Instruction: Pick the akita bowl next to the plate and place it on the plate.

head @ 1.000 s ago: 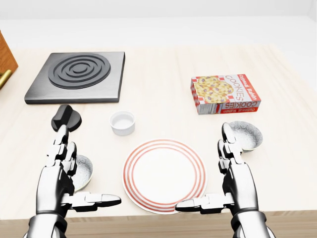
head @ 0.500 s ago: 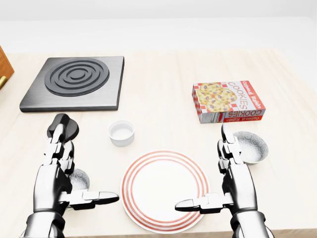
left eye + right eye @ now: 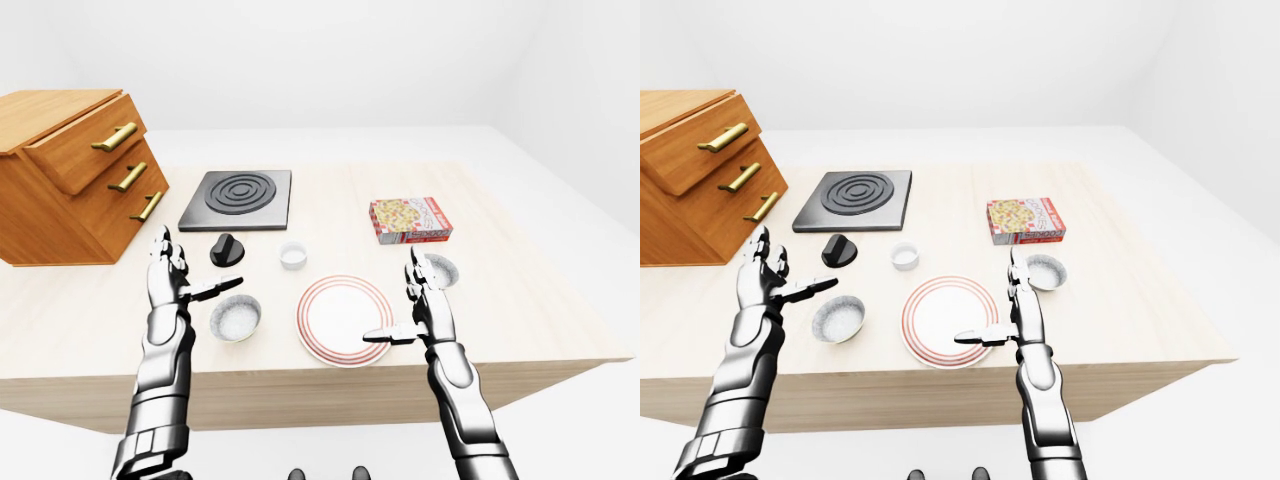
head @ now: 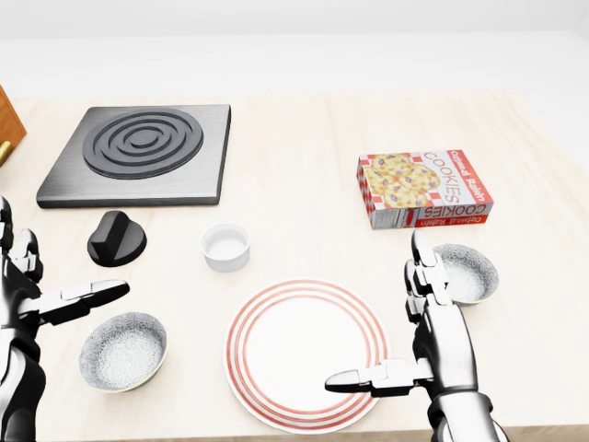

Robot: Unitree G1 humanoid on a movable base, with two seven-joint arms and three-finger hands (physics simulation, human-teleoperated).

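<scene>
right hand [image 4: 440,343]: fingers spread, thumb out over plate [image 4: 294,341] rim, holds nothing
right bowl [image 4: 469,273]: just right of plate; fingertips overlap its left rim, contact unclear
left hand [image 3: 166,283]: open, empty
left bowl [image 4: 122,351]: left of plate, untouched

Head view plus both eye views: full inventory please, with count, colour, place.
table: 1, light wood, under everything
plate: 1, white with red rings, head view bottom centre
speckled bowl: 2, grey-white, one left of plate, other right of it
ramekin: 1, white, above plate's left
knob: 1, black, left of ramekin
hotplate: 1, dark grey, top left
cookie box: 1, red, above right bowl
drawer cabinet: 1, brown wood, left-eye view's left
left robot hand: open, left of knob
right robot hand: open, beside right bowl
</scene>
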